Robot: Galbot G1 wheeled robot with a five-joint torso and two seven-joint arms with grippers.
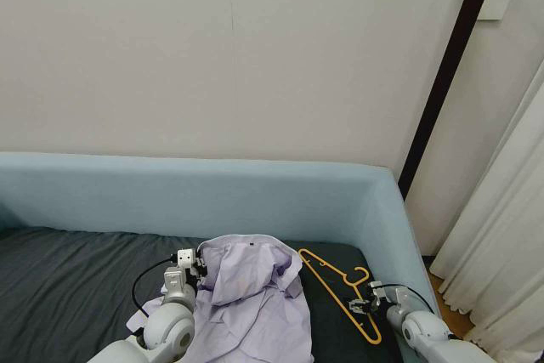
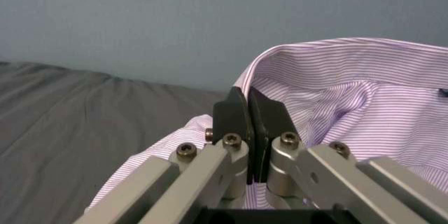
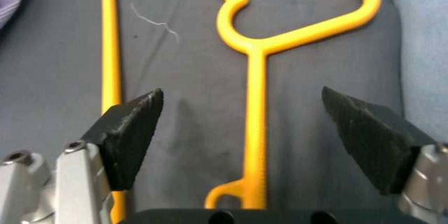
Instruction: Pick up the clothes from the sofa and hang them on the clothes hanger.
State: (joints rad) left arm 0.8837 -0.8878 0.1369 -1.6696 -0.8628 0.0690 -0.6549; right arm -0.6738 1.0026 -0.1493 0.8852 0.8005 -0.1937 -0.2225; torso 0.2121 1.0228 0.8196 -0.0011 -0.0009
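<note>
Head view: left gripper [image 1: 201,263] clamps one shirt [image 1: 255,299]; right gripper [image 1: 364,306] gapes over one hanger [image 1: 326,273].

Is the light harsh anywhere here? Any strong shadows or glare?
Head view: even, soft light on the wall and sofa, no hard shadows. Left wrist view: gentle shading in the shirt folds, small glints on the screws of the left hand, shut on the shirt. Right wrist view: a faint dark patch on the cushion under the open right hand, beside the hanger.

Silver arms [image 1: 167,326], black claw pads [image 3: 133,129]
</note>
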